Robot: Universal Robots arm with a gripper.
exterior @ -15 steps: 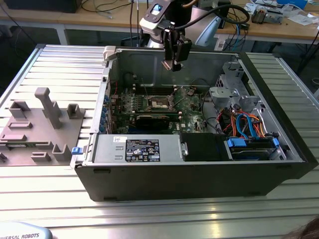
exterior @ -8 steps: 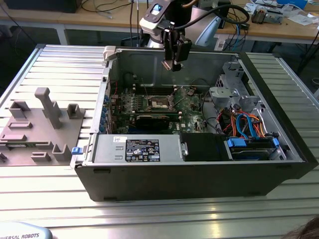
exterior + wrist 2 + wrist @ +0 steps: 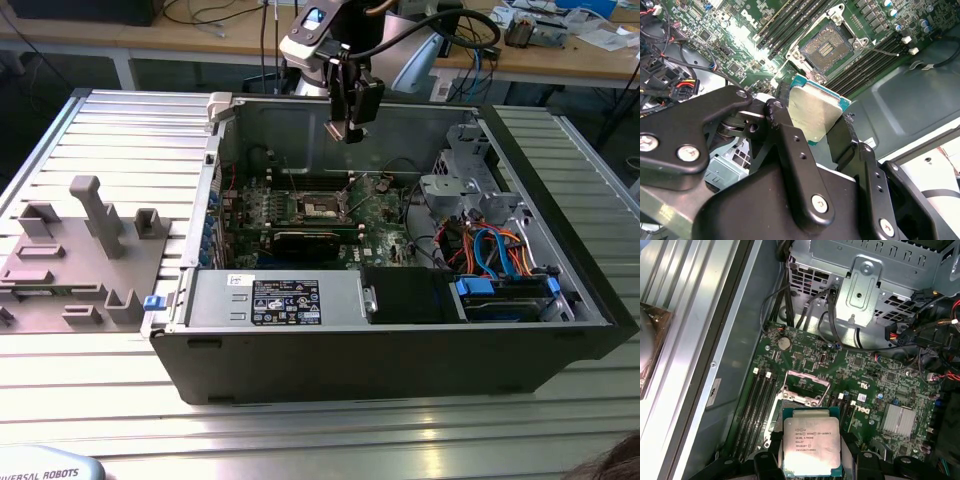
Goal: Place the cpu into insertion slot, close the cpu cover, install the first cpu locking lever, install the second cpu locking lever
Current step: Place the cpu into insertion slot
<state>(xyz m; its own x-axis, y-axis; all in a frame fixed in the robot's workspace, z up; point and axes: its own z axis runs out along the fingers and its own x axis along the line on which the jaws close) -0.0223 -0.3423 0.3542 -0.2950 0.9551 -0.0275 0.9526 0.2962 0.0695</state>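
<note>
Two black fingers (image 3: 790, 145) of gripper (image 3: 812, 120) pinching one cpu (image 3: 812, 442), hovering above one uncovered insertion slot (image 3: 826, 47), one green motherboard (image 3: 875, 385)

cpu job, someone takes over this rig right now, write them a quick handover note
Gripper: shut on the cpu, holding it in the air above the motherboard inside the open computer case.
Insertion slot: empty, with its contacts bare. The cpu is clear of it and not touching.
Done: the cpu is in the gripper's grasp, nothing more.
Left: the cpu is not yet seated in the slot. The cpu cover is not closed over a chip, and neither locking lever is latched.
</note>
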